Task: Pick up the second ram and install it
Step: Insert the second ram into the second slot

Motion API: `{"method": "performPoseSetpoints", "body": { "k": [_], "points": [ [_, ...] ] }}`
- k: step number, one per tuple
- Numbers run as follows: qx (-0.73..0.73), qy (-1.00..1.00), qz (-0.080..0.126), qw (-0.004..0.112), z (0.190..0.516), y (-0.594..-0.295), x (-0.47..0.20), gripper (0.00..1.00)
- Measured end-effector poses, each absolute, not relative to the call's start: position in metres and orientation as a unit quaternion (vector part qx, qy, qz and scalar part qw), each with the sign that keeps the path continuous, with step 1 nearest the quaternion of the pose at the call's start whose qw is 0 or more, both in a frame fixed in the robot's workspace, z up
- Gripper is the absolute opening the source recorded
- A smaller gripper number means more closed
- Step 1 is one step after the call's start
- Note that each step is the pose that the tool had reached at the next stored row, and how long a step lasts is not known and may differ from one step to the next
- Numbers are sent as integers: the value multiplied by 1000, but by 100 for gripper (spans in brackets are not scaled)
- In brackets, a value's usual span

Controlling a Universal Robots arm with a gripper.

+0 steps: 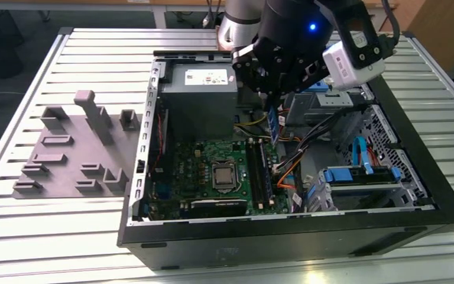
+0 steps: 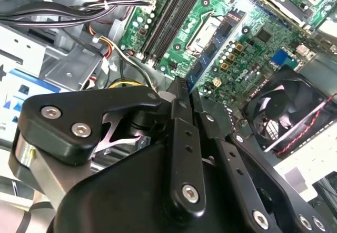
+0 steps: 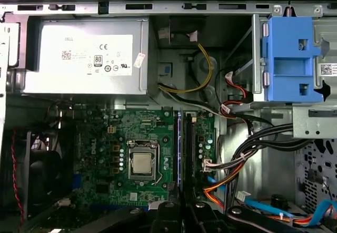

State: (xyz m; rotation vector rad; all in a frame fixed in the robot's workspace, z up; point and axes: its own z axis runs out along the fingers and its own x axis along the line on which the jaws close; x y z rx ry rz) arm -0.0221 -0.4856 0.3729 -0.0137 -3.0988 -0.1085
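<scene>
My gripper (image 1: 273, 108) is shut on the second ram (image 1: 274, 125), a thin dark board with a bluish label that hangs on edge below the fingers. It hovers inside the open computer case, above the far end of the long black memory slots (image 1: 259, 171) of the green motherboard (image 1: 203, 157). In the first wrist view the ram (image 3: 179, 154) appears edge-on, lined up along the slots (image 3: 188, 154), with the fingertips (image 3: 167, 210) at its near end. In the second wrist view the black fingers (image 2: 181, 93) clamp the ram (image 2: 213, 49), which points toward the slots (image 2: 168, 17).
A grey power-supply box (image 1: 199, 80) stands at the back of the case (image 1: 290, 236). Bundled cables (image 1: 321, 127) and blue drive brackets (image 1: 361, 174) crowd the exterior view's right. The processor socket (image 1: 223, 176) lies beside the slots. A grey fixture plate (image 1: 77, 148) rests outside the case.
</scene>
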Motion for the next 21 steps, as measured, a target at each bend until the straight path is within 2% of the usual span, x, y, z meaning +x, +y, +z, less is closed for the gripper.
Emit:
{"method": "performPoseSetpoints", "body": {
  "k": [16, 21],
  "points": [
    [-4, -999, -35, 20, 344, -486, -22, 14],
    [-4, -999, -35, 20, 344, -486, -22, 14]
  ]
}}
